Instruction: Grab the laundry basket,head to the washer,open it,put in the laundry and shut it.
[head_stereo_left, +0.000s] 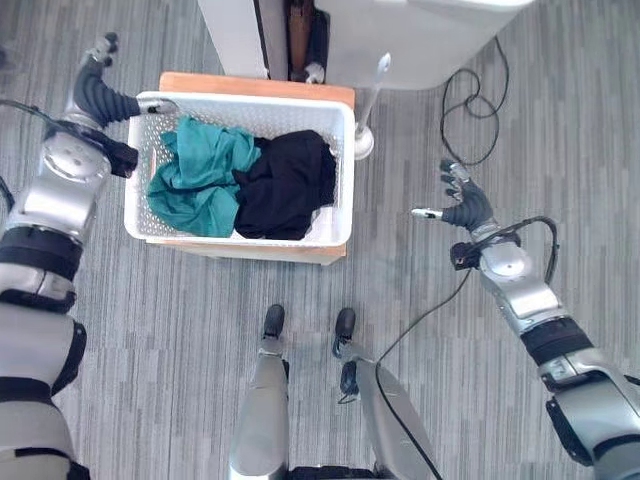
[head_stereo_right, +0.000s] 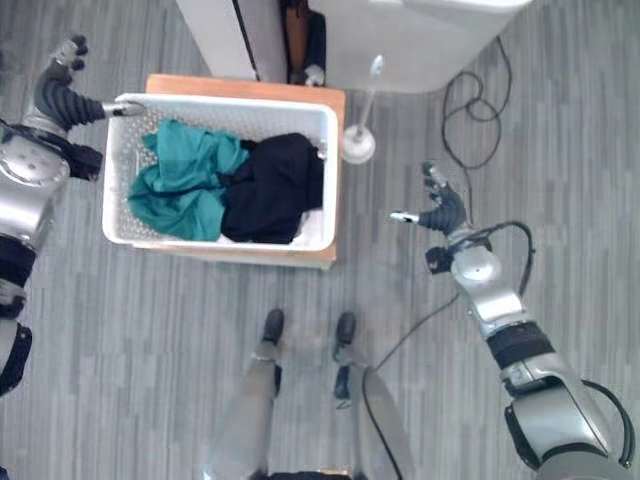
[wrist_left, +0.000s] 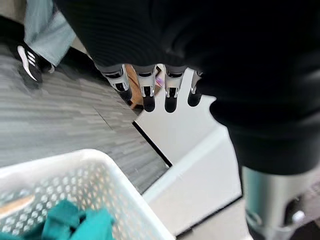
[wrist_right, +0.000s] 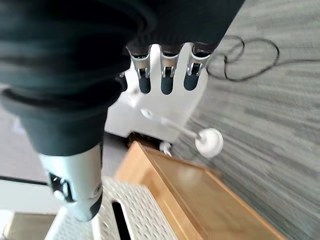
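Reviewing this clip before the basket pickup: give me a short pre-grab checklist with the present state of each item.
1. Left hand at the laundry basket: ok, it sits at the basket's left rim, fingers straight, not yet curled round it.
2. Right hand at the basket: not ok, it hangs open over the floor, well apart from the right rim.
3. Laundry inside: ok, teal cloth and black cloth lie within the walls.
4. Basket support: ok, it rests on a wooden stand.
5. Obstacle: a white brush stands by the right rim; mind it.
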